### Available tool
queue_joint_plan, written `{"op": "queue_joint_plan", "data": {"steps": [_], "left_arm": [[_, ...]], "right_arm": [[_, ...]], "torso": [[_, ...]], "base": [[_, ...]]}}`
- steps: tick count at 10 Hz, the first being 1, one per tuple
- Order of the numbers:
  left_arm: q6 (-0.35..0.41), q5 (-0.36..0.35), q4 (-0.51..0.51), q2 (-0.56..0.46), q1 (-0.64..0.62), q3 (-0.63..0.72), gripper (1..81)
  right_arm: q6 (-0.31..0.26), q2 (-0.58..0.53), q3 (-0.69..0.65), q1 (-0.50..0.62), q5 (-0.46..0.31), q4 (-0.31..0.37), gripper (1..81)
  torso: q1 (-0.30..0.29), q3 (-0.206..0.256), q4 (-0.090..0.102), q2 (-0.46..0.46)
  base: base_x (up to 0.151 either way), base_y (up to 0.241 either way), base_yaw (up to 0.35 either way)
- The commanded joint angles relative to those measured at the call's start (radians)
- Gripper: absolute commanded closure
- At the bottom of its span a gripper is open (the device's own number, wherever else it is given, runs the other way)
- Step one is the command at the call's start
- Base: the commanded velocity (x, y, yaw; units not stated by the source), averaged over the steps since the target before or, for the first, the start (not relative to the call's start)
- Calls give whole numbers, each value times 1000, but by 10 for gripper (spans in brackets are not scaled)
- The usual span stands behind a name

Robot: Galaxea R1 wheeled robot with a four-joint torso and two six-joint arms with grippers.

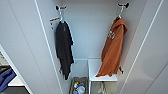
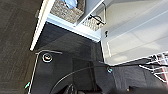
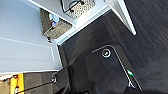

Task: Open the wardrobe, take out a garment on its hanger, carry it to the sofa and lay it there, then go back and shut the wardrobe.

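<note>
Wardrobe open, hoodie on its hook

We face the wardrobe (image 1: 90, 32) with both doors swung wide. Inside on the right, the orange hooded sweatshirt (image 1: 112, 50) hangs on its white hanger (image 1: 121, 11) from a dark hook, white lettering on its chest, its hem draping onto a white inner shelf (image 1: 96, 68). On the left a black T-shirt (image 1: 64, 47) hangs from a second hook. Low between them sits a woven basket (image 1: 78, 85) with colourful items. A bit of blue sofa (image 1: 5, 78) shows far left past the door. Our wrist views look down on dark carpet (image 2: 17, 37) and the wardrobe base; we cannot tell whether either hand is apart or together
</note>
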Motion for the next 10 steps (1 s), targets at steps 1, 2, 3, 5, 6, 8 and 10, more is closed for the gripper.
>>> {"op": "queue_joint_plan", "data": {"steps": [1, 2, 3, 5, 6, 8, 10], "left_arm": [[-12, 270, 71, 165, 11, -210, 10], [-12, 293, 77, 215, 11, -290, 10], [-12, 294, 77, 252, 11, -361, 10], [-12, 345, 76, 332, 3, -471, 10], [-11, 411, 77, 384, -3, -531, 10], [0, 437, 77, 495, -5, -669, 10], [2, 437, 89, 558, -5, -757, 10]], "right_arm": [[-8, 55, -75, -24, -130, -57, 10], [-1, 106, -141, -29, -180, -78, 10], [-4, 149, -201, -41, -190, -84, 10], [-8, 242, -299, -61, -202, -149, 10], [-8, 296, -374, -72, -208, -149, 10], [-8, 443, -588, -95, -216, -152, 10], [-8, 565, -739, -115, -219, -153, 10]], "torso": [[0, 0, 0, 0], [0, 0, 0, 0], [-1, 0, 0, -1], [-1, 1, 0, -1], [-1, 1, 0, -1], [-1, 1, 0, -1], [-1, 1, 0, -1]], "base": [[0, 0, 0], [0, 0, 0], [0, 0, 0], [0, 0, 0], [0, 0, 0], [0, 0, 0], [0, 0, 0]]}}
